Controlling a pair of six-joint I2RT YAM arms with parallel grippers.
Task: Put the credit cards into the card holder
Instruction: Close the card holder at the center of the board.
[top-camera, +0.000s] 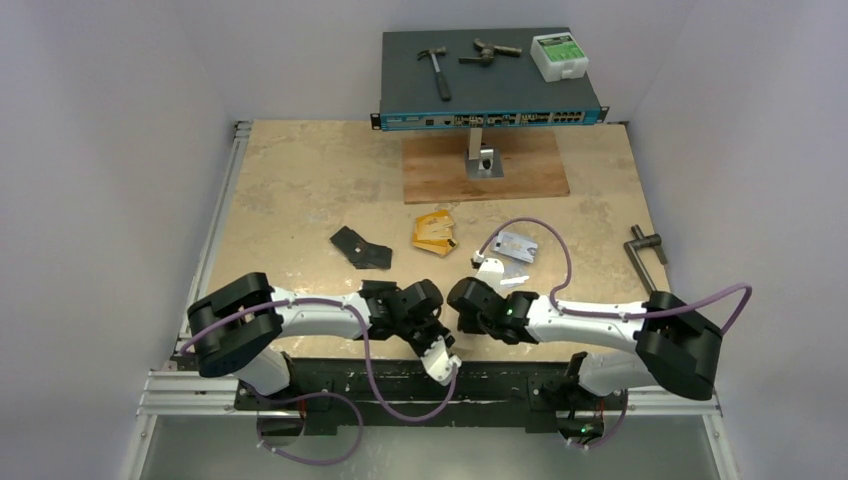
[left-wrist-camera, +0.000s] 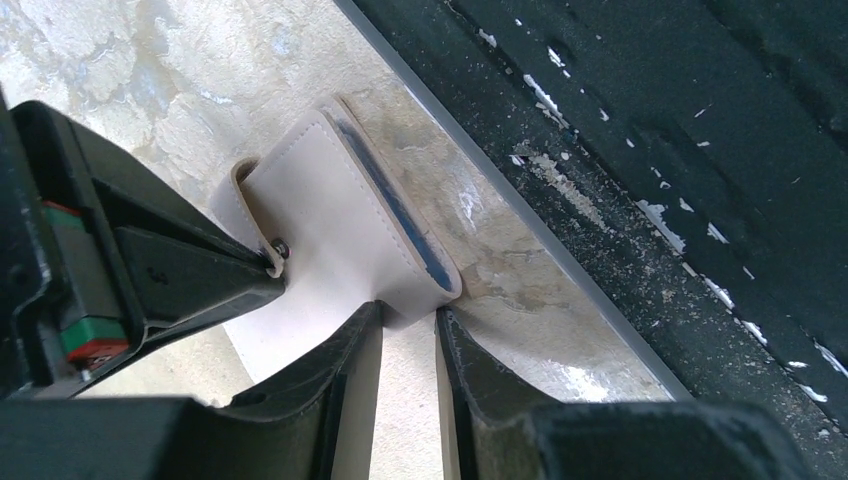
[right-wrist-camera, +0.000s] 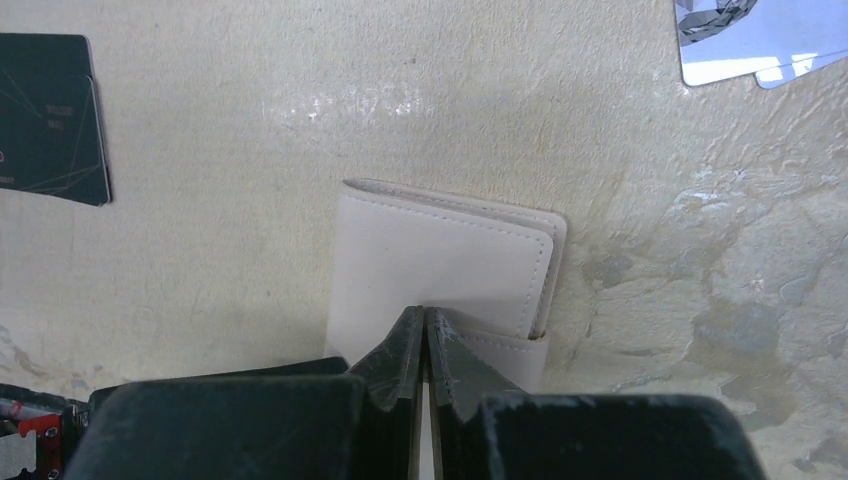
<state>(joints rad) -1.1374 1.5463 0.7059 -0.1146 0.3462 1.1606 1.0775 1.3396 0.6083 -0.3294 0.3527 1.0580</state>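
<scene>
Looking down, we see a beige stone-patterned tabletop (top-camera: 300, 180) filling most of the overhead view. At its far side a flat, blue-fronted network switch (top-camera: 500, 88) sits raised on a stand above a wooden board (top-camera: 440, 175); the small tools on top of it are hard to make out. A small pile of black cards (top-camera: 360, 247) lies left of centre, cut off at the frame edge in the right wrist view. The card holder (left-wrist-camera: 330, 215), pale and folded shut, is just beside the tabletop's near rim; from above it shows only as a pale scrap. It lies flat rather than on edge. The left gripper (left-wrist-camera: 410, 322) has its fingers clamped on a lower corner of the card holder. The right gripper (right-wrist-camera: 422, 322) has its fingers pressed fully together, tips touching the holder beside its snap tab (left-wrist-camera: 274, 245); we cannot tell whether they pinch the tab. The orange-gold credit cards (top-camera: 433, 233) lie in a loose stack at centre, outside the holder, and the silvery credit cards (top-camera: 517, 246) lie just to their right, partly cut off in the right wrist view.
</scene>
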